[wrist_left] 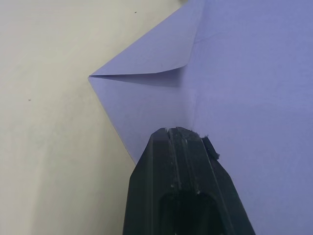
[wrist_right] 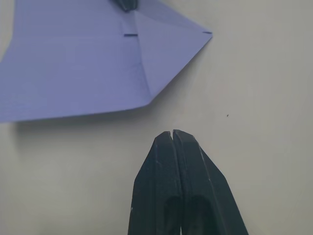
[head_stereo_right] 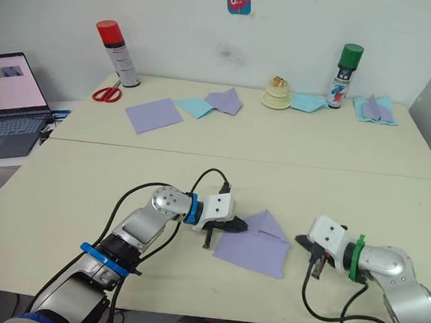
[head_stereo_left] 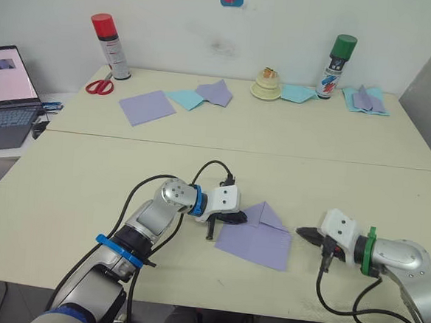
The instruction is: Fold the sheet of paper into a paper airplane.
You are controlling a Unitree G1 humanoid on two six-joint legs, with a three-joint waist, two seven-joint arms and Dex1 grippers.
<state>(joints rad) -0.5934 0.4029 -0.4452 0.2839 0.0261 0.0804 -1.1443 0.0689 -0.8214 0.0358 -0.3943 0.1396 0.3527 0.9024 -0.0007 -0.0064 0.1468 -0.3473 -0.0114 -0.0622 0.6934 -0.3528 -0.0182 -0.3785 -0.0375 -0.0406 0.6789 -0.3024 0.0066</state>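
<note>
sheet of paper (head_stereo_left: 258, 235): table (head_stereo_left: 66, 188), corners folded | left gripper (head_stereo_left: 235, 218): clenched, pressing its 9 o'clock edge | right gripper (head_stereo_left: 304, 232): clenched, at 3 o'clock, apart

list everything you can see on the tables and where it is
sheet of paper: 1, lavender, near table, corners folded to a point, between the claws
flat paper sheet: 1, lavender, far table, left
folded papers: light blue and lavender, far table, centre
paper: 1, light blue, beside the green-capped can
paper pile: light blue and lavender, far right
spray can: 1, red cap, far left
spray can: 1, green cap, far right
scissors: 1, red handles, by the red-capped can
small stacked object: 1, cream, far centre
laptop: 1, open, left edge
left claw: shut, tip on the sheet's left edge
right claw: shut, on bare table right of the sheet
</note>
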